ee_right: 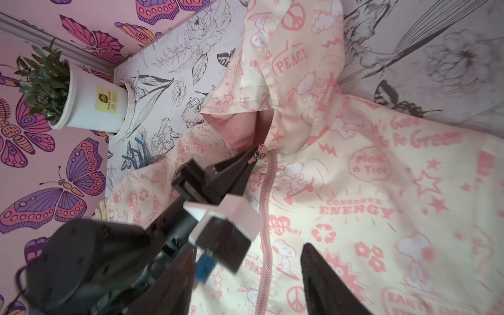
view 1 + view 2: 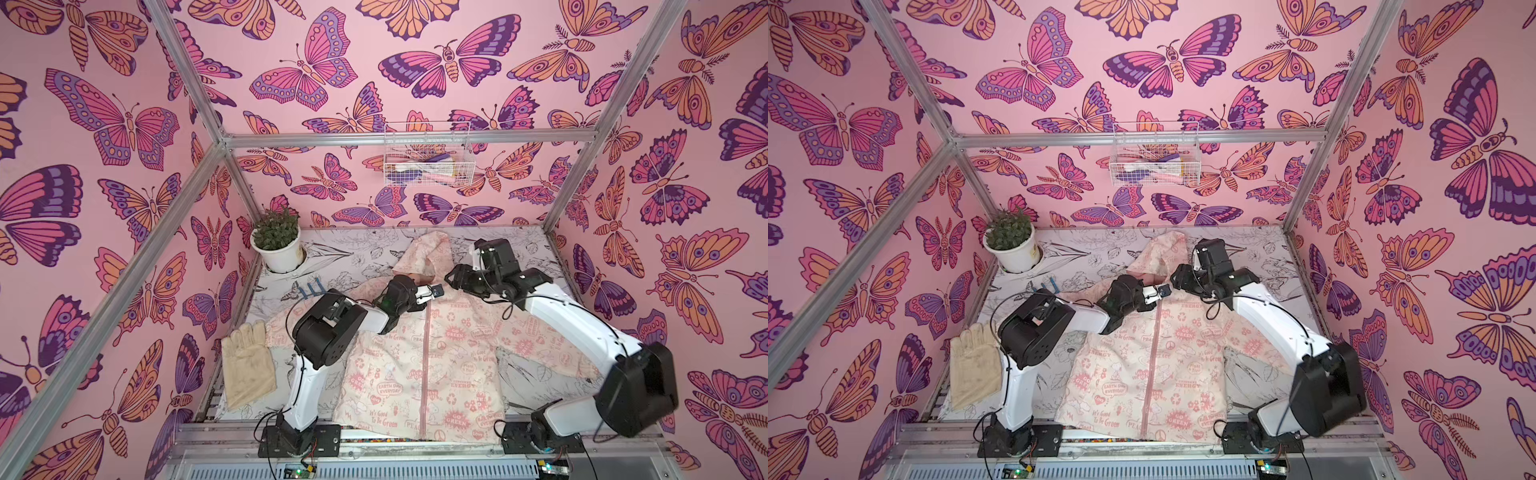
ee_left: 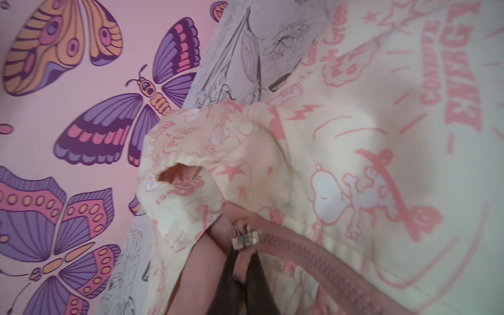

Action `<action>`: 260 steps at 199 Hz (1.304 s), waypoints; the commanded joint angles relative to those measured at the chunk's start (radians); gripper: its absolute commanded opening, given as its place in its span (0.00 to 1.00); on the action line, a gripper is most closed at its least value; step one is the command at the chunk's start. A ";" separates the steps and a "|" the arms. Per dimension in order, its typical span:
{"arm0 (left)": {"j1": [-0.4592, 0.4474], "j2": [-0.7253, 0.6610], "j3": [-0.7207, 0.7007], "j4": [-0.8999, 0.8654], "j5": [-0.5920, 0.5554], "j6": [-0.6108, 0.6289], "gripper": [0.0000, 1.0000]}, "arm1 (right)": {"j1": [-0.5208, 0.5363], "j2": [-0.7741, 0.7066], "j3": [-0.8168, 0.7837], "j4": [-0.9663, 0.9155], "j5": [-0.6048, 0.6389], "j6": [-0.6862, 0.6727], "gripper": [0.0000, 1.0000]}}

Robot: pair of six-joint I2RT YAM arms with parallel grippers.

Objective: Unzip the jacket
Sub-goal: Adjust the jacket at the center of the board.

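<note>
The jacket (image 2: 449,374) (image 2: 1167,374) lies flat on its back, hood toward the far wall, with its pink zipper (image 2: 424,365) (image 1: 268,185) closed down the front. At the collar, my left gripper (image 3: 244,253) (image 2: 429,300) (image 1: 255,154) is shut on the pink zipper pull, just below the metal slider (image 3: 246,238). My right gripper (image 1: 249,249) (image 2: 453,276) hovers above the right side of the collar. Its jaws are partly open with nothing between them.
A beige work glove (image 2: 247,365) lies at the left of the table. A potted plant (image 2: 277,245) stands in the far left corner, with a blue clip (image 2: 311,289) near it. A wire basket (image 2: 426,160) hangs on the back wall. Aluminium frame posts border the cell.
</note>
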 commanded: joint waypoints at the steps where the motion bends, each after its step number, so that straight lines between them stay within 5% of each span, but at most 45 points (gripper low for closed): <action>1: -0.005 0.022 -0.020 0.153 -0.051 0.006 0.00 | -0.010 0.148 0.116 -0.087 -0.099 0.029 0.65; 122: -0.007 0.033 -0.063 0.229 -0.050 -0.021 0.00 | -0.035 0.491 0.427 -0.167 -0.101 0.011 0.63; 233: -0.008 0.041 -0.053 0.210 -0.043 -0.036 0.00 | -0.040 0.616 0.525 -0.210 -0.137 -0.042 0.55; 260: -0.010 0.045 -0.039 0.204 -0.044 -0.043 0.00 | -0.038 0.633 0.539 -0.216 -0.138 -0.053 0.44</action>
